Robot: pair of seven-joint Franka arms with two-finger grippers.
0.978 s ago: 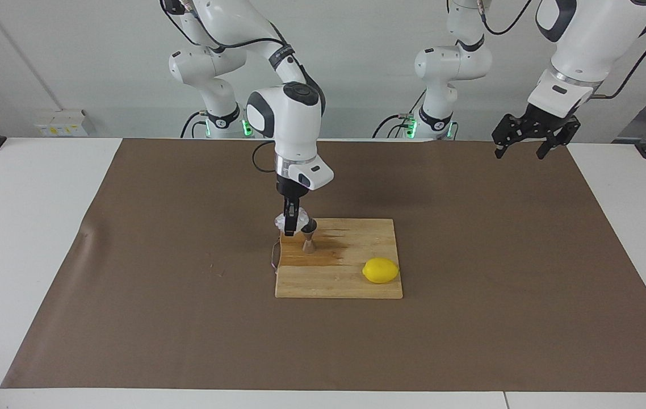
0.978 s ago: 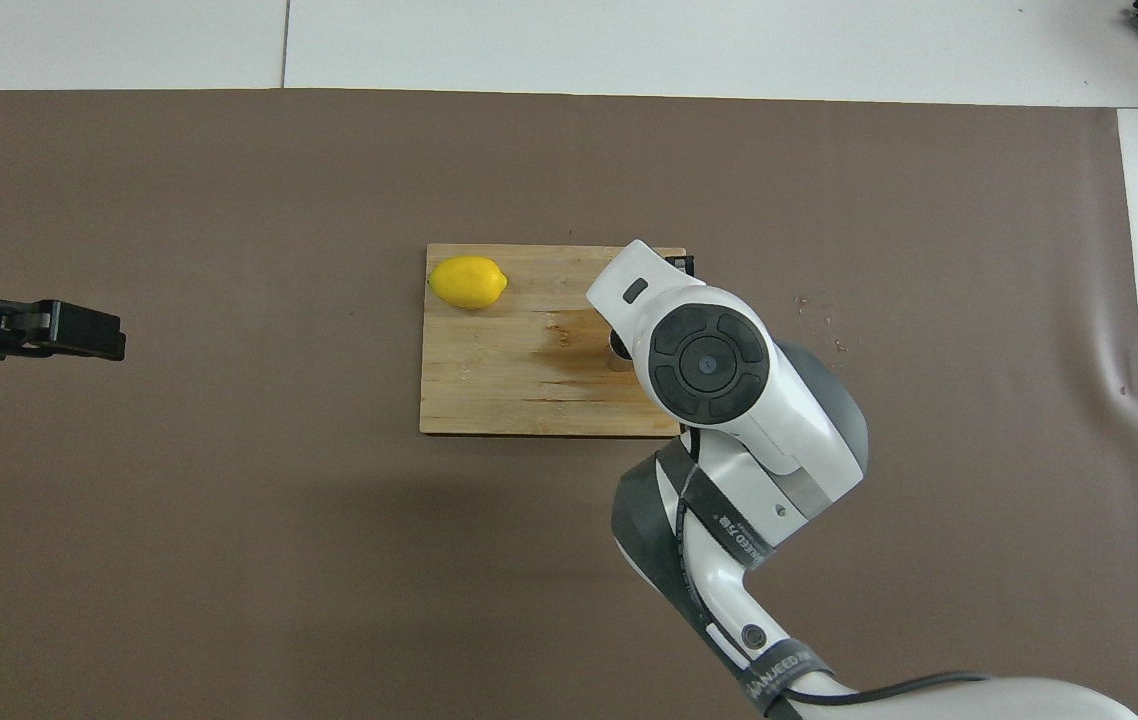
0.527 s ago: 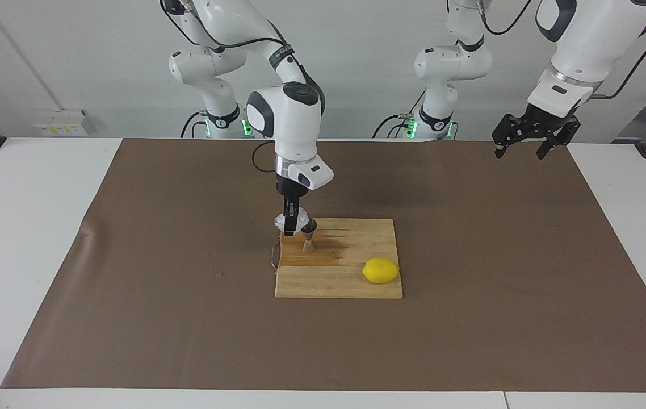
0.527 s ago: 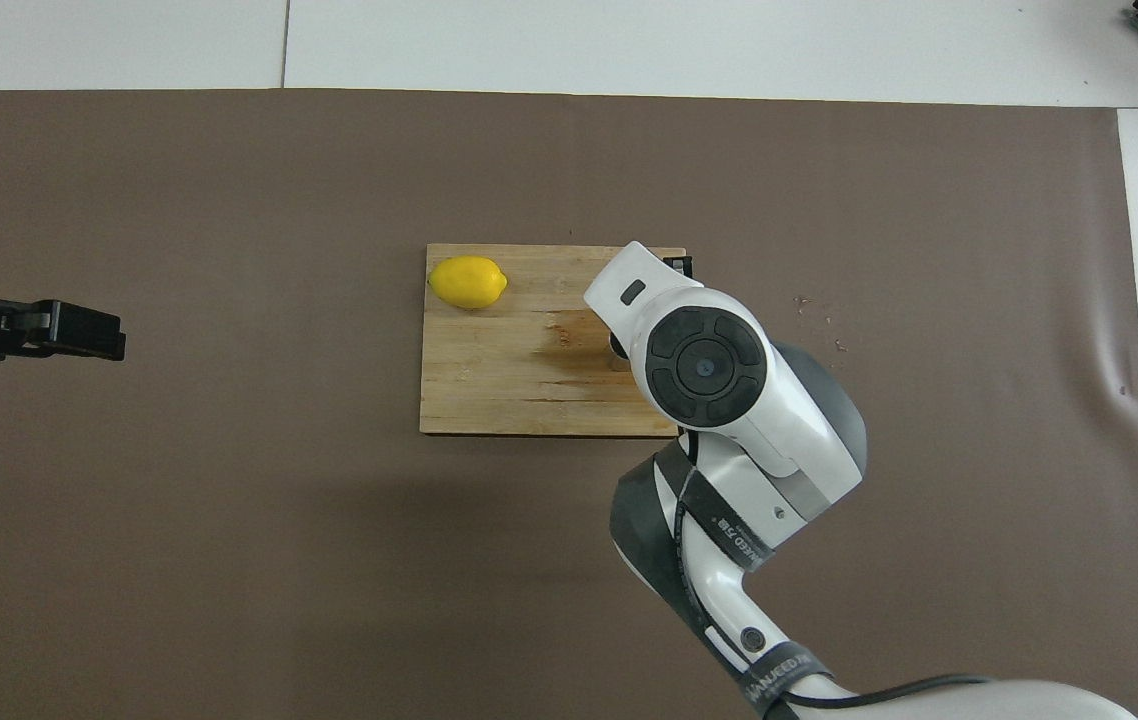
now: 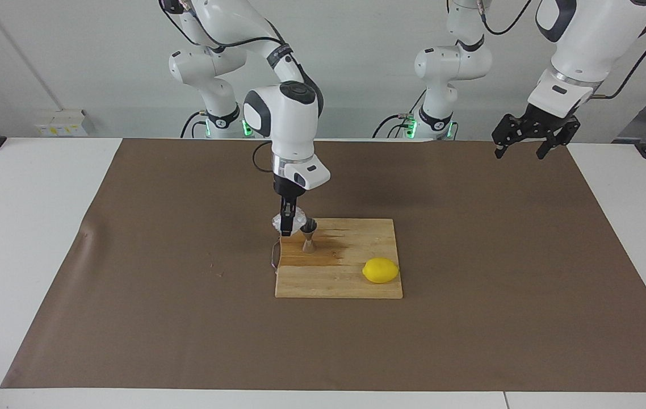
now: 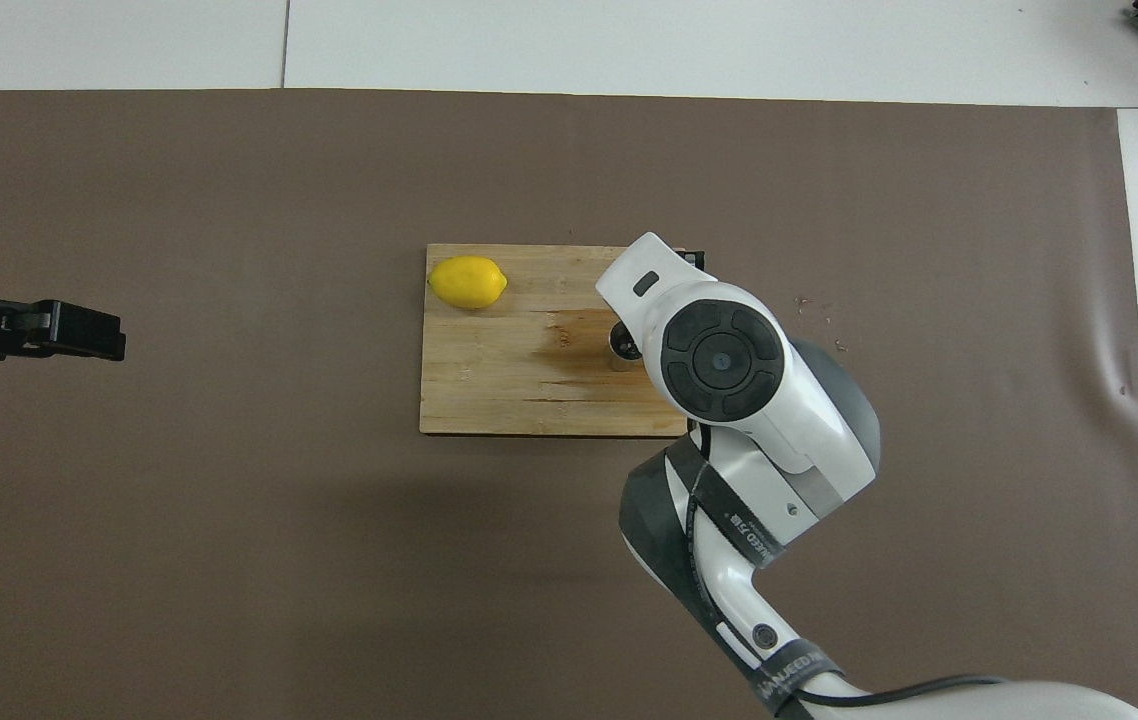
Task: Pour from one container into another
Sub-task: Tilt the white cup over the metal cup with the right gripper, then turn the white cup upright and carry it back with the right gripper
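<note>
A small steel jigger [image 5: 309, 237] stands upright on a wooden cutting board [image 5: 340, 284], near the corner toward the right arm's end. My right gripper [image 5: 286, 229] points down at a slight tilt and is shut on the small clear cup [image 5: 297, 216], holding it level with the jigger's rim and close beside it, toward the right arm's end. In the overhead view my right wrist hides the cup; part of the jigger [image 6: 621, 344] shows at its edge. My left gripper [image 5: 520, 149] is open and empty, waiting high over the brown mat's edge.
A yellow lemon [image 5: 380, 270] lies on the board's corner farthest from the robots, toward the left arm's end; it also shows in the overhead view [image 6: 468, 282]. A wet stain marks the board [image 6: 489, 395] beside the jigger. A brown mat [image 5: 187, 318] covers the table.
My right gripper with the cup has shifted slightly toward the right arm's end, away from the jigger, uncovering more of the jigger from above. The left arm has not moved.
</note>
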